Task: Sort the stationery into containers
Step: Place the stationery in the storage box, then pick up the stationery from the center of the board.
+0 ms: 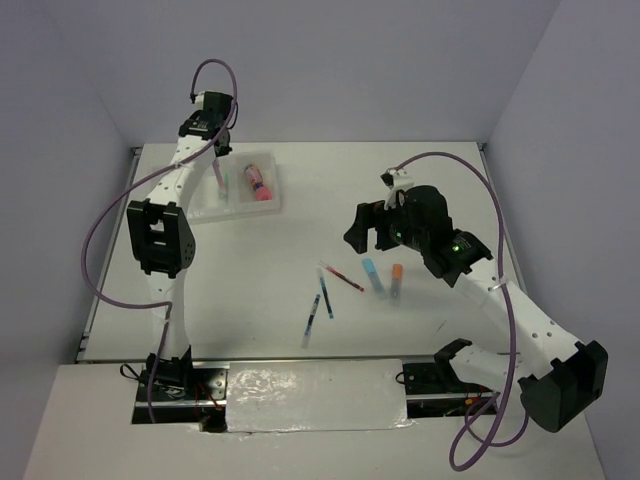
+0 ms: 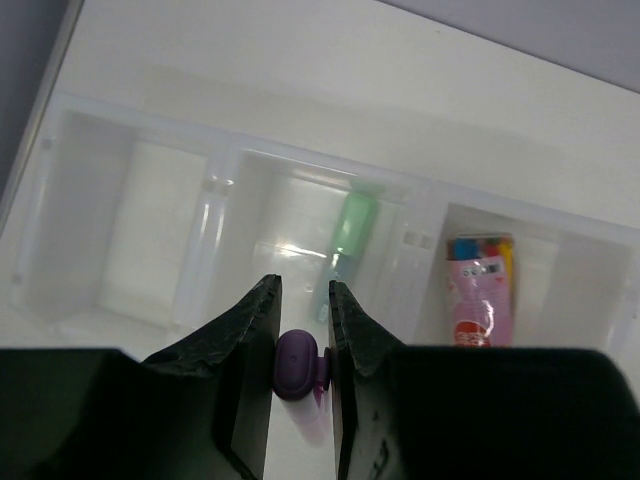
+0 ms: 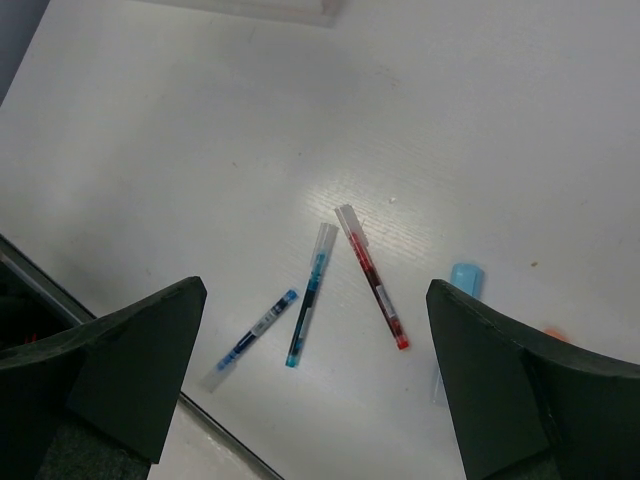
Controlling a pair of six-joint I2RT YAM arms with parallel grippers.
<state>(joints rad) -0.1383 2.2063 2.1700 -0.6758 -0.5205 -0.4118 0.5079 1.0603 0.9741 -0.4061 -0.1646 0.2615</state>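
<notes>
L arm is stretched out to the far left corner of the table, over the bins. The left gripper is clamped on the lilac highlighter, fingers tight on either side of its barrel. The highlighter hangs roughly upright, purple end cap facing the wrist cam. It sits above the near edge of the row, about in line w/ the middle bin. Can't tell if its lower end is touching anything.

Bins are 3 in a row:
- Left one has nothing showing.
- Middle one holds the green highlighter, lying lengthwise.
- Right one holds the pink tube, also lengthwise, colourful label up.

R arm is over the mid-right of the table, well apart from the bins. The right gripper has its fingers spread wide w/ nothing between them, hovering above the loose items.

Under it:
- The red pen and the lighter blue pen lie in a V, top ends nearly meeting.
- The dark blue pen is just left of those, toward the near edge.
- The blue highlighter is right of the red pen.
- The orange-capped highlighter is just beside the blue one, further right. They're close, but whether they touch is unclear.

All five lie flat on the table.
</notes>
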